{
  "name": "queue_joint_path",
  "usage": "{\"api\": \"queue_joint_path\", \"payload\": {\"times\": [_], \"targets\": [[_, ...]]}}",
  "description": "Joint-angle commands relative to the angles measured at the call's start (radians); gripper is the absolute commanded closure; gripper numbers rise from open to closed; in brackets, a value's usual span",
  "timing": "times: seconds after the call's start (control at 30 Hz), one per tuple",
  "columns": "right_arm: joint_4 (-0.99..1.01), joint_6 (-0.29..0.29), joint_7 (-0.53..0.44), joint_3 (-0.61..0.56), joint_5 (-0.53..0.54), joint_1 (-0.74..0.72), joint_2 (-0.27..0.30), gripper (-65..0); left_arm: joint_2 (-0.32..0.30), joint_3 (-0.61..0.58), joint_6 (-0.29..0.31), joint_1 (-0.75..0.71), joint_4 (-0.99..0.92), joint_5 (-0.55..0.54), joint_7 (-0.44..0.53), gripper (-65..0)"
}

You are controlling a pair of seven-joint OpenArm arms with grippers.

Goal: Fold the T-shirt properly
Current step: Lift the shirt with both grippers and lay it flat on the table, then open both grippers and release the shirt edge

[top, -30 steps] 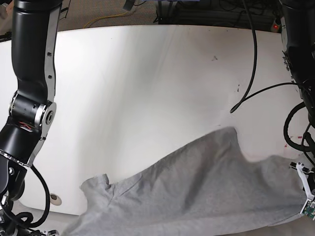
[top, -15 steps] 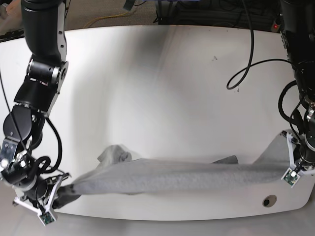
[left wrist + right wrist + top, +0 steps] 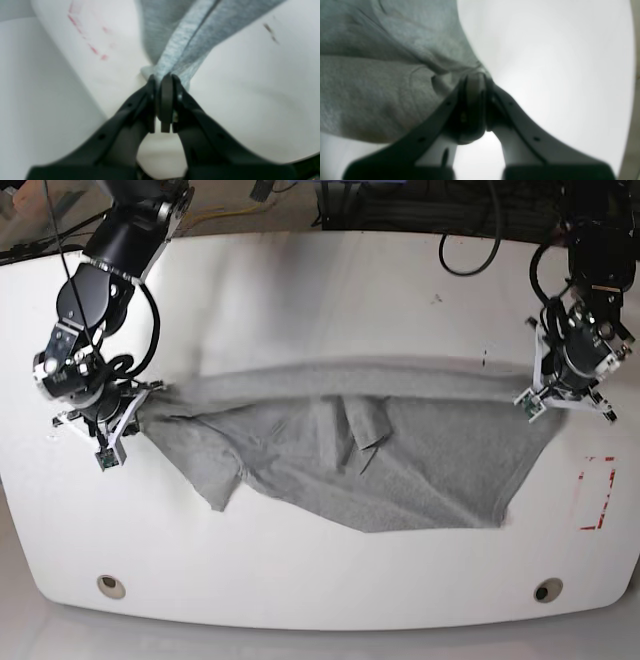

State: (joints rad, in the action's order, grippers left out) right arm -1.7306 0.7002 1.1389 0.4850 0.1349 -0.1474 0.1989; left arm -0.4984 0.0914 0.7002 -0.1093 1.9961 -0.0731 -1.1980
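The grey T-shirt (image 3: 400,460) lies across the middle of the white table (image 3: 300,310). Its far edge is pulled into a taut line between both grippers, and the rest trails toward the front in loose folds. My left gripper (image 3: 535,395) is at the right of the base view, shut on one end of that edge. The left wrist view shows the jaws of the left gripper (image 3: 162,77) pinching the T-shirt (image 3: 180,37). My right gripper (image 3: 140,405) is shut on the other end. In the right wrist view the right gripper (image 3: 476,77) clamps bunched T-shirt (image 3: 382,75).
A red marked rectangle (image 3: 597,492) sits on the table at the right, also seen as red marks (image 3: 93,48) in the left wrist view. Two round holes (image 3: 111,585) (image 3: 546,590) lie near the front edge. Black cables (image 3: 470,240) hang at the back.
Both grippers have carried the shirt from the table's front edge up toward its middle. The shirt, bunched into a narrow band before, now spreads over the table.
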Motion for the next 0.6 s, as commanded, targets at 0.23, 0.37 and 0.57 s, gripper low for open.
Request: {"api": "queue_joint_path", "payload": {"times": [0.23,0.37,0.57], "targets": [[-0.033,-0.002,-0.021,0.088,0.007,0.142,-0.017,0.0,-0.030,-0.031,-0.002,-0.142,0.012,0.200,0.120,-1.0],[-0.030,-0.002,-0.021,0.129,0.007,0.176,-0.017,0.0,-0.030,-0.029,-0.002,-0.181,0.012,0.200,0.126,-1.0],[-0.033,-0.002,-0.020,0.162,0.007,0.226,-0.017,0.0,-0.012,-0.029,-0.002,-0.235,0.010,0.200,0.129,-1.0]]}}
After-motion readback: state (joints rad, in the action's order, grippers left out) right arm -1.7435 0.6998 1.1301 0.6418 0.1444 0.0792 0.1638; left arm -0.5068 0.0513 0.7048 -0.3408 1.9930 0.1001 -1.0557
